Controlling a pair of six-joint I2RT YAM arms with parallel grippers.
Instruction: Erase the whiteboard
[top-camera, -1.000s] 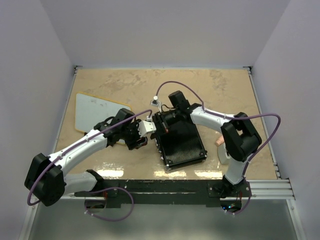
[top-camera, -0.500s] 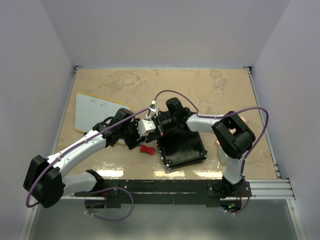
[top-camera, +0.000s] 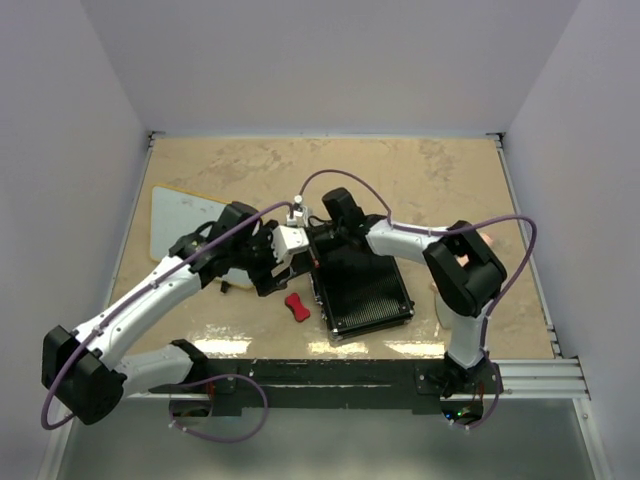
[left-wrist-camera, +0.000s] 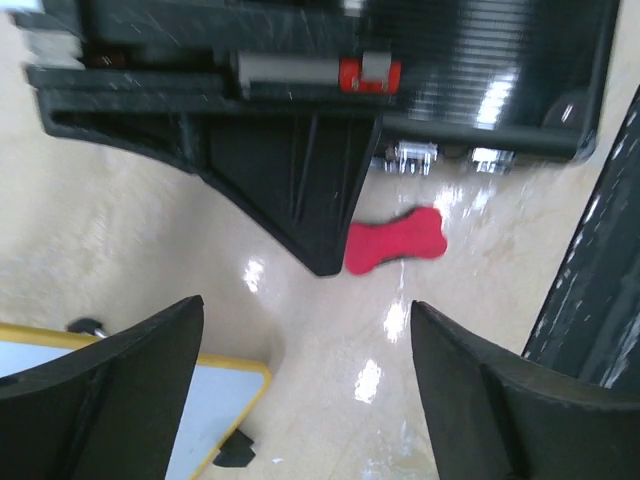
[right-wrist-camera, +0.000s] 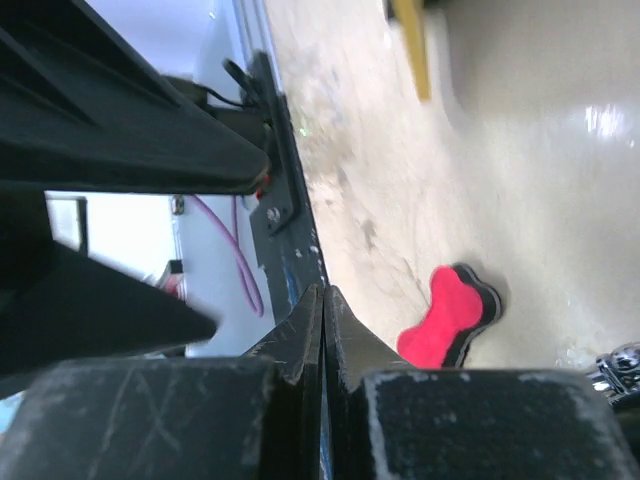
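**Inspector:** Position and heading of the whiteboard (top-camera: 185, 222)?

**Recorder:** It was found flat at the left side of the table (top-camera: 420, 170), white face up; its long axis was laid roughly across the table, the right end turned slightly toward the near edge; it was well apart from the black ribbed case (top-camera: 365, 285).

**Inspector:** Changes since the earlier views?

**Recorder:** The board was not seen to have shifted; a second before, no red bone-shaped eraser (top-camera: 297, 307) was seen on the table; it was now recorded lying there just beside the case's left edge, untouched by either gripper; the left gripper (left-wrist-camera: 305, 310) had been drawn back toward the board and its fingers (left-wrist-camera: 110, 390) spread wider, nothing between them; the right gripper (right-wrist-camera: 323, 300) had been carried leftward over the case's far-left corner, its fingers pressed flat together on nothing.

**Inspector:** Anything obscured?

**Recorder:** The board's near-right part was covered by the left arm in the top view; only one framed corner (left-wrist-camera: 205, 410) with a small black foot was caught by the left wrist camera; no writing could be made out; the right wrist view was blurred and largely blocked by dark parts.
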